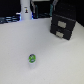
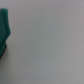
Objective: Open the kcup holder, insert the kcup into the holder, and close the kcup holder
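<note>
Spreading across nearly the whole exterior view, the pale table carries everything in sight, and its surface looks smooth and plain. At its far side, toward the exterior view's right, sits the kcup holder, a dark boxy unit turned at a slight angle, with two light rectangular marks on its front face; that front appears flush with the body, so it seems shut, though the picture is blurred. Behind it and along the far edge lies a dark, indistinct background. Toward the exterior view's left of the holder, also at the far side, stands a white bottle-like post, upright and well apart from the holder. Much nearer the camera, alone on the bare table and well apart from both, rests the kcup, a tiny round pod with a bright green top.

The wrist view shows mostly the same pale surface, with a blurred green shape at one edge of the picture; it is a finger of the hand seen close. Only part of the hand appears in the views, so whether its fingers are spread or pressed together cannot be told.
</note>
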